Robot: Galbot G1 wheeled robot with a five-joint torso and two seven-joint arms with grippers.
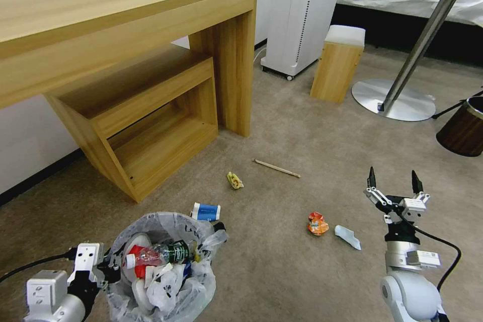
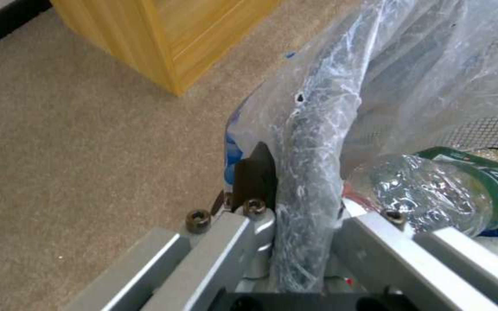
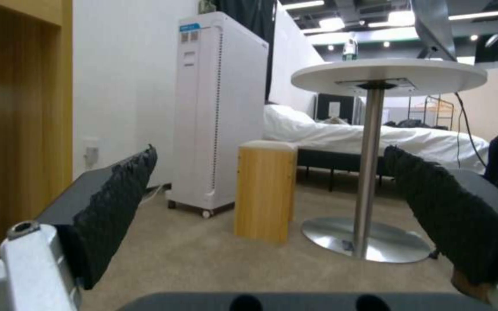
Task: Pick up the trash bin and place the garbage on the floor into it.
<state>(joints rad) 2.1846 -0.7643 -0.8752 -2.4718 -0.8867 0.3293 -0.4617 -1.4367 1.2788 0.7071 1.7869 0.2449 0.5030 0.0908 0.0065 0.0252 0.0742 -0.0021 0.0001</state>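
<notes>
The trash bin (image 1: 162,221), lined with a crinkly whitish bag, is at the lower left of the head view. It holds a green-label clear bottle (image 1: 166,253), red wrappers and white scraps. My left gripper (image 1: 108,266) is shut on the bin's rim (image 2: 309,172), and the bottle (image 2: 451,194) lies just inside. Garbage lies on the beige floor (image 1: 282,271): a blue-white carton (image 1: 205,211) beside the bin, a yellow scrap (image 1: 234,180), a wooden stick (image 1: 276,168), an orange wrapper (image 1: 317,223) and a pale paper scrap (image 1: 348,236). My right gripper (image 1: 394,181) (image 3: 272,203) hovers open, right of the scrap.
A wooden desk (image 1: 126,20) with a low shelf unit (image 1: 151,126) stands at the left. Farther back are a white appliance (image 1: 302,15), a wooden stool (image 1: 338,63) and a round table's metal base (image 1: 393,99). A brown bin (image 1: 463,128) sits at the right edge.
</notes>
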